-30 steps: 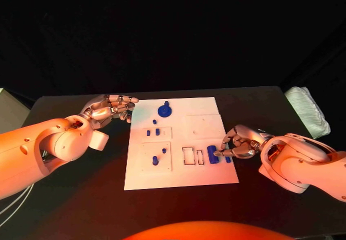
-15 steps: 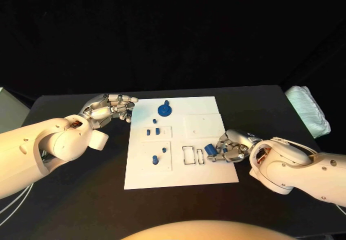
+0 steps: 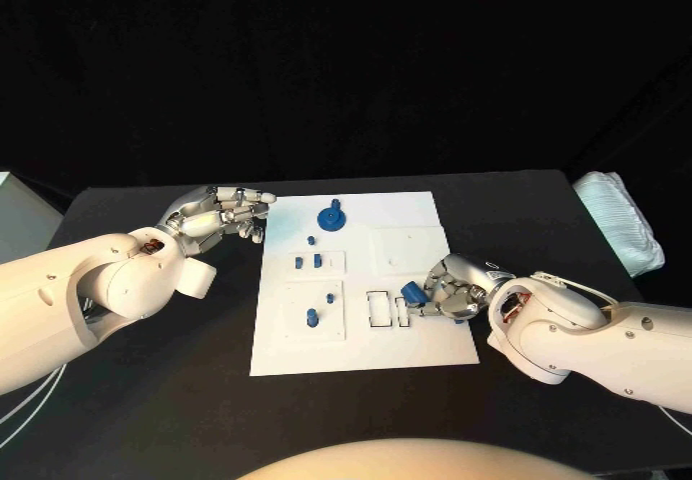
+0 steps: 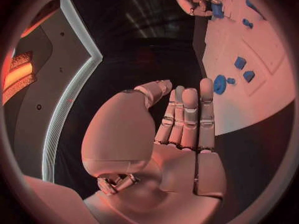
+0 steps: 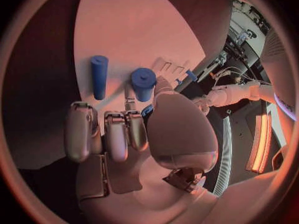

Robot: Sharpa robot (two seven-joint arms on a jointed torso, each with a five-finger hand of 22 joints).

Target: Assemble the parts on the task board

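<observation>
Lower right of centre in the head view: right hand pinching a short blue cylinder, held just over the narrow rectangular slots near the task board front edge, not yet seated by the look of it, with a second blue cylinder lying loose beside it in the right wrist view. Mid-board, several small blue pieces apparently already standing in square recesses, the square recess right of centre still bare, so roughly partway through. Farther up, round blue knobbed part near the far edge, and at upper left the left hand just off the board edge, fingers straight and close together, gripping nothing.
</observation>
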